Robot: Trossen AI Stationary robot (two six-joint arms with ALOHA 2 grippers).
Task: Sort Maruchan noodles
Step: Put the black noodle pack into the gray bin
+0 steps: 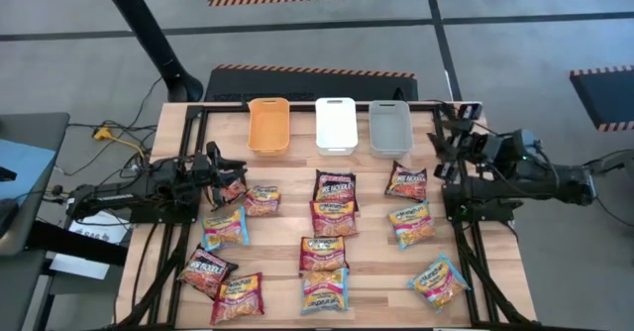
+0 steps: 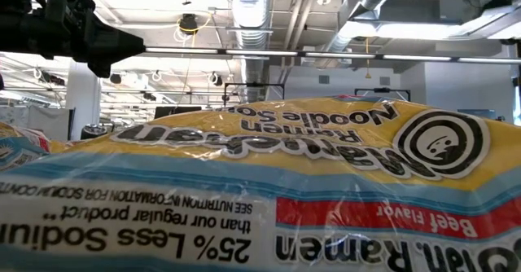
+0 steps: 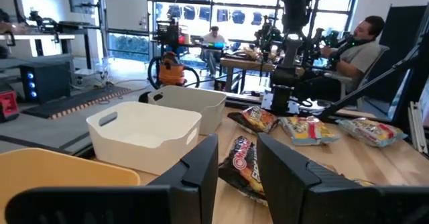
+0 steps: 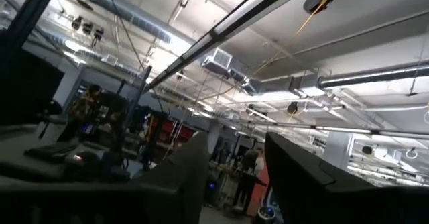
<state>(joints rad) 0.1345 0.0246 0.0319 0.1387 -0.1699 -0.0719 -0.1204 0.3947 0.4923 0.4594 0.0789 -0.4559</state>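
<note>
Maruchan noodles (image 1: pixel 334 218), small flat crinkly plastic ramen packets in orange-yellow, light blue-pink and dark maroon-red wrappers, lie scattered over our wooden slatted table (image 1: pixel 376 272), none in a bin. At the far edge stand three small plastic bins in a row: the orange bin (image 1: pixel 268 126), the white bin (image 1: pixel 336 124) and the grey bin (image 1: pixel 390 127), each with nothing inside. Our left gripper (image 1: pixel 234 176) sits at the table's left side by a packet; its fingers (image 3: pixel 201 163) stand apart, holding nothing. Our right gripper (image 1: pixel 442 143) is beside the grey bin, fingers (image 4: pixel 191 160) parted and clear of any packet.
</note>
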